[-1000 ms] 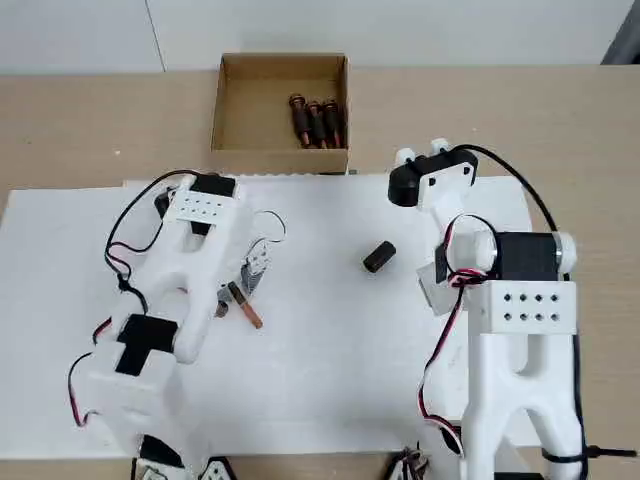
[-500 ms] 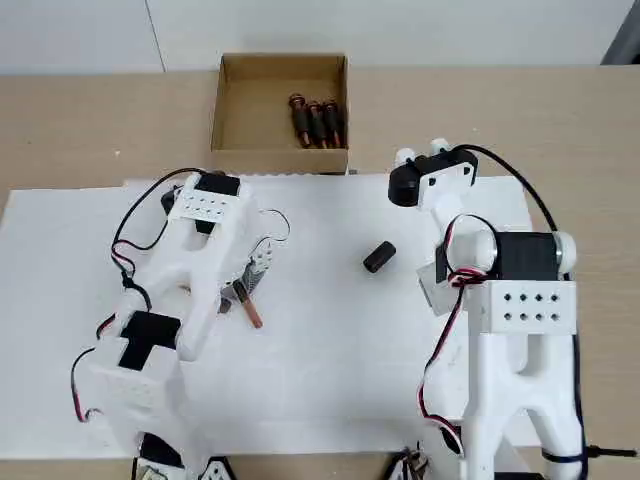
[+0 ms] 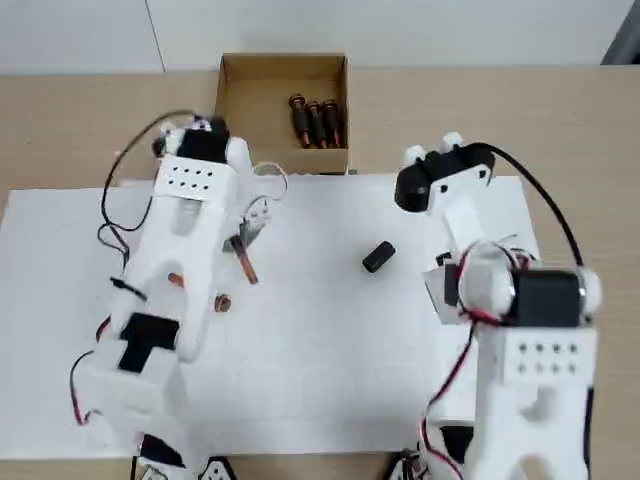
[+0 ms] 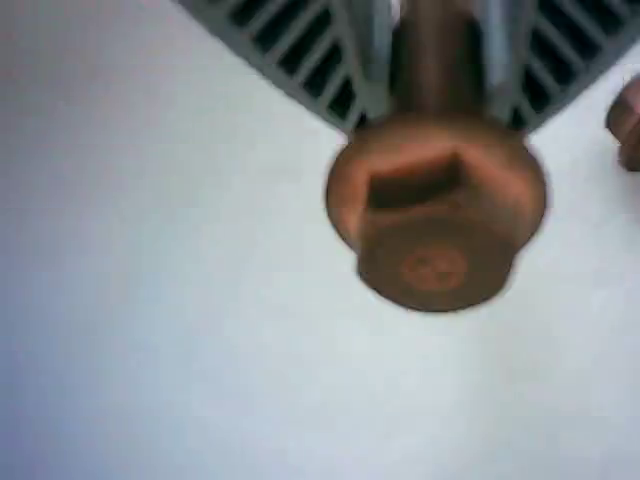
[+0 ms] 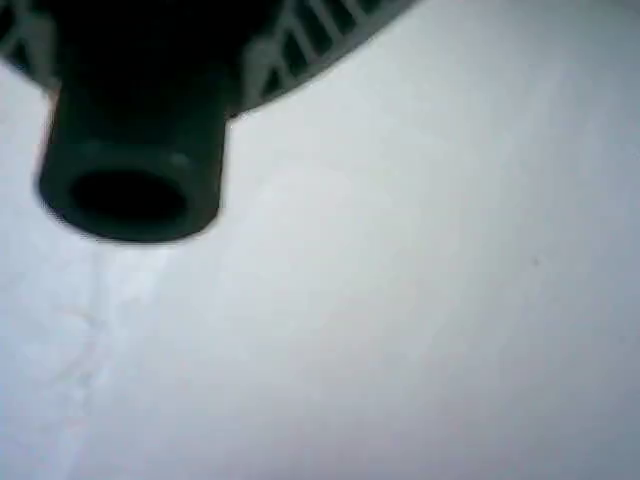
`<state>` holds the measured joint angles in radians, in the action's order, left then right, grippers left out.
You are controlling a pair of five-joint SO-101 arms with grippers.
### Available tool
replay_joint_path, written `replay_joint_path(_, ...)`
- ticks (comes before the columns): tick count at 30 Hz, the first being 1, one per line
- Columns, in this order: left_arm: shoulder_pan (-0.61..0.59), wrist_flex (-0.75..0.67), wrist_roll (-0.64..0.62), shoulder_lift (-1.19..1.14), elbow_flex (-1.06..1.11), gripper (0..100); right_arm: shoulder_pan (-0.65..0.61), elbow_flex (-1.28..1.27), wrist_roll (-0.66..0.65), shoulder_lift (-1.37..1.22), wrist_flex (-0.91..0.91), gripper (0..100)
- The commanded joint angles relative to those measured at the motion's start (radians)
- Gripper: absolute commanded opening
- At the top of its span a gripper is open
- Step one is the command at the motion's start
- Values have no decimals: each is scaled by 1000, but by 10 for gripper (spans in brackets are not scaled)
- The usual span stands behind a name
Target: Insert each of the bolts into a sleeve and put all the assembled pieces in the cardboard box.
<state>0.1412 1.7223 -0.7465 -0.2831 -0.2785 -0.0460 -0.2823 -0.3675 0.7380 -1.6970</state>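
we see the left claw pinching a smooth copper-coloured bolt, flange-headed, over the white sheet's left half, with another copper piece lying near. three assembled pieces already rest in the stiff cardboard box at the sheet's far edge. right of the sheet's middle, the right claw seems clamped on a matte black tubular sleeve; joining and boxing remain, we judge.

A light wooden counter runs across the scene, and a large white sheet lies flat on it, covering most of the near part and leaving bare wood along the far side and at the right. Behind the counter stands a white wall with a thin vertical seam, and a dark grey object shows at the far right corner.
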Motion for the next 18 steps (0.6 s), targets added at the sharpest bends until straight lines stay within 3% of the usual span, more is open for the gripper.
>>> replay_joint_path(1,37,25,63,150,-53,5,7,46,3,84,-8,4)
replay_joint_path(9,52,18,199,298,-53,5,10,44,5,197,-7,3)
replay_joint_path(14,51,-71,285,433,-51,5,10,44,17,240,25,3)
replay_joint_path(18,75,-146,362,555,-48,5,10,44,173,300,94,3)
